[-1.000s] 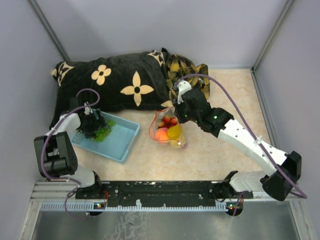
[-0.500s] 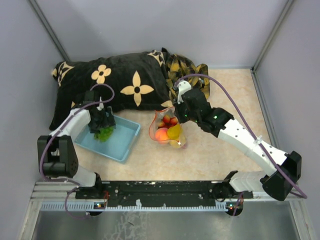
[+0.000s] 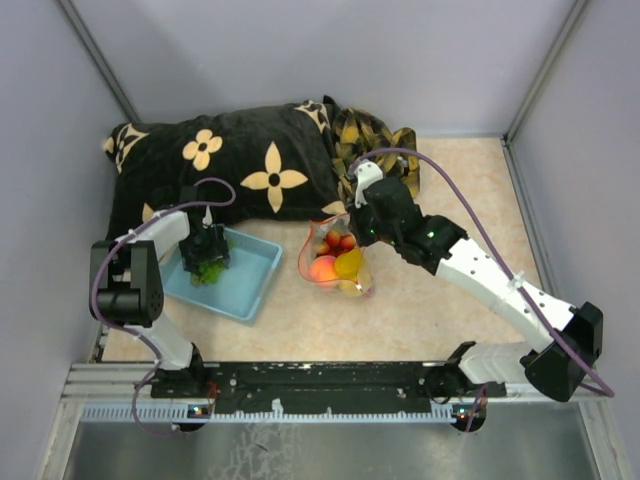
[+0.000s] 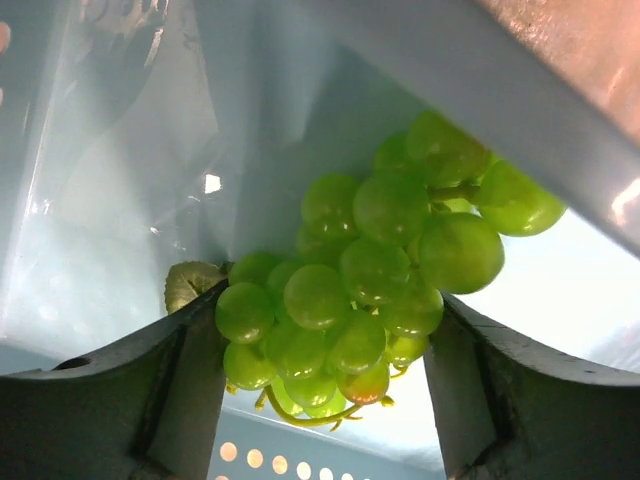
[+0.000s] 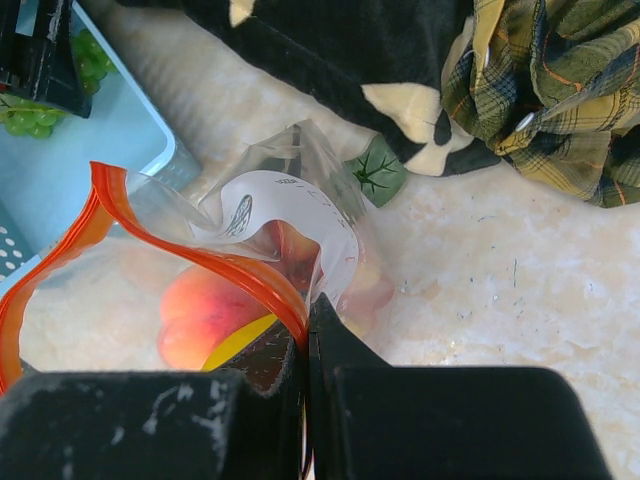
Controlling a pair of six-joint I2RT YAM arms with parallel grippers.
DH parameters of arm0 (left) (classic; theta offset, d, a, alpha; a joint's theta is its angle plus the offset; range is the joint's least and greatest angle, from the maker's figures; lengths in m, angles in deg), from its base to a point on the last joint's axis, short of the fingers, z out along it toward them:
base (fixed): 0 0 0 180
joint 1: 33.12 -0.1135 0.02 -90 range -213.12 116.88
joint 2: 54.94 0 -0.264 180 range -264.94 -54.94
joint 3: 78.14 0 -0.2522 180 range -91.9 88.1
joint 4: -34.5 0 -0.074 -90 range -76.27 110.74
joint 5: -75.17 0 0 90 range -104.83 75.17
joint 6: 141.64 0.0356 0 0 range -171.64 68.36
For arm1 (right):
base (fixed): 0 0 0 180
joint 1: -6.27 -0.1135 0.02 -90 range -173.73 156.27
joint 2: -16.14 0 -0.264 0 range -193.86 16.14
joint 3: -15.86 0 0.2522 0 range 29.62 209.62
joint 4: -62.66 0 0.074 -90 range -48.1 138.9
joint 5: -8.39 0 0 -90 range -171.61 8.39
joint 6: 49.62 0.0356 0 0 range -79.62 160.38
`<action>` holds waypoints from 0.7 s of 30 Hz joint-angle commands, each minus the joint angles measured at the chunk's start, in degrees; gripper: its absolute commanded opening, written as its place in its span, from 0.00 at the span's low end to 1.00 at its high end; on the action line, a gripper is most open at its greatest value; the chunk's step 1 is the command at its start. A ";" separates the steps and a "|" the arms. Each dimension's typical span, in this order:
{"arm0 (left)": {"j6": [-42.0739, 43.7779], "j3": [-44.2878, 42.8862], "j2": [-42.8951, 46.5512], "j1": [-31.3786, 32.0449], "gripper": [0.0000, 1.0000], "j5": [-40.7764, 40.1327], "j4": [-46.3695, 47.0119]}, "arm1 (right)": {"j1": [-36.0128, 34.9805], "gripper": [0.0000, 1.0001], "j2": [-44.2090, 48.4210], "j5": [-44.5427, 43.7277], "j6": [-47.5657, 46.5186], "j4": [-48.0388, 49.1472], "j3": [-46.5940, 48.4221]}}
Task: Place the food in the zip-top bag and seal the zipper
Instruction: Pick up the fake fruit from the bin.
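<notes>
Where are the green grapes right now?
In the top view, the green grapes are on the left, between the open jaws of the left gripper in the light-blue basket, left of the zip-top bag.

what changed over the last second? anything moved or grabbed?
The left arm shifted right, bringing its jaws over the bunch of green toy grapes in the light-blue plastic basket; they are now closing around the bunch, which earlier lay partly beside them. Unchanged: the jaws of the right arm pinching the clear zip-top bag at its red-orange zipper strip, fruit inside.
</notes>
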 commanded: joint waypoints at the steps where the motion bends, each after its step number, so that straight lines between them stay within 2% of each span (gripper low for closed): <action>1: 0.71 0.75 1.21 -0.05 0.70 2.69 0.35 | 0.44 0.00 0.61 -1.22 -0.81 3.24 0.67; 5: 0.45 0.86 4.87 -0.08 0.44 3.87 -0.56 | 0.39 0.00 0.62 -1.76 -0.79 2.97 0.86; 8: 0.04 0.63 8.13 -0.02 0.34 5.20 -1.38 | 0.44 0.00 0.44 -2.05 -0.88 2.69 1.24; 13: -0.81 0.65 14.91 0.53 0.24 9.02 -1.66 | 0.44 0.00 0.10 -2.61 -0.81 2.19 1.90; 21: -3.30 0.36 24.48 2.34 0.17 15.26 -1.72 | 0.44 0.00 -0.08 -3.73 -0.27 0.98 2.71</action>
